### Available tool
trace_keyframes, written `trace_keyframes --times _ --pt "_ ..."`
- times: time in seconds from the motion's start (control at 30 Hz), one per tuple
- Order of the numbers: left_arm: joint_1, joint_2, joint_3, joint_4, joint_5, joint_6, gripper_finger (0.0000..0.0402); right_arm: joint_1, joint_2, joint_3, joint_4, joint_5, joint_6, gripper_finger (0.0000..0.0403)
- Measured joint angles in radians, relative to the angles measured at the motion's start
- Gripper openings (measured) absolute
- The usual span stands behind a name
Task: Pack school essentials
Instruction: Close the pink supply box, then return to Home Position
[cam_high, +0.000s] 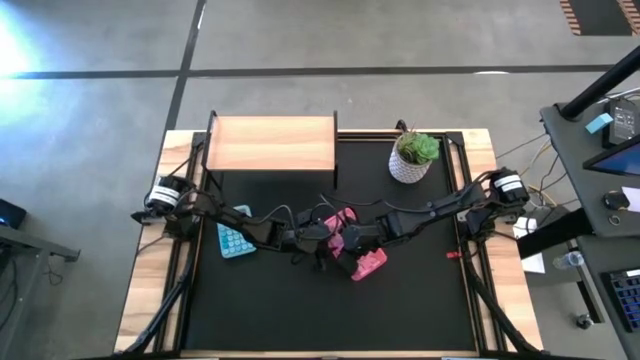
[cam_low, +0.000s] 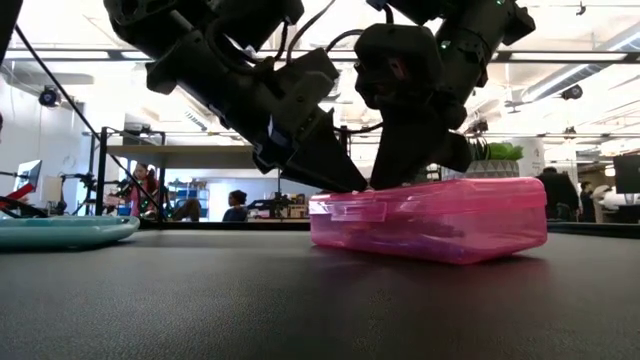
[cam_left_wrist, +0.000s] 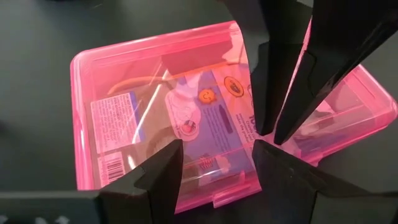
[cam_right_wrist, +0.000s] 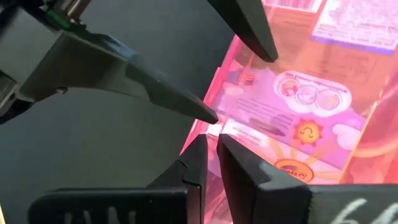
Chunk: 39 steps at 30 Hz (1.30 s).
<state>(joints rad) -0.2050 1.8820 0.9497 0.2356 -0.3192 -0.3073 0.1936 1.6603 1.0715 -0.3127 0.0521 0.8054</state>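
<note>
Open lab, workbenches (cam_low: 130, 150), monitors (cam_low: 28, 175), people (cam_low: 237, 205)

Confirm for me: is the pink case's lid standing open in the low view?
No: the pink case lies flat on the table with its lid down, both claws at its top.

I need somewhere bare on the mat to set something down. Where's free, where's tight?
Free: the mat's near half, below the pink case; also right of it, below the potted plant. Crowded: mid-mat, where left gripper and right gripper meet over the case, plus the teal tray beside them.
</note>
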Motion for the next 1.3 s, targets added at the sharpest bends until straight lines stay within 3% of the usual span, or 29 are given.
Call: trace_keyframes --times 0.6,0.8,1.07,1.3 --pt "-0.001 -0.208 0.012 -0.024 -0.005 0.053 0.0183 0.000 -0.102 0.103 -0.179 0.009 -0.084 0.0036" --pt "-0.002 -0.337 0.014 -0.131 -0.004 0.051 0.0183 0.009 -0.186 0.117 -0.224 0.021 -0.150 0.0036" --pt "-0.011 -0.658 0.003 -0.343 -0.004 0.024 0.0183 0.101 -0.381 0.088 -0.231 0.167 -0.358 0.0036" --pt "-0.043 -0.944 -0.024 -0.416 -0.008 0.031 0.0183 0.241 -0.539 0.042 -0.235 0.447 -0.429 0.0036"
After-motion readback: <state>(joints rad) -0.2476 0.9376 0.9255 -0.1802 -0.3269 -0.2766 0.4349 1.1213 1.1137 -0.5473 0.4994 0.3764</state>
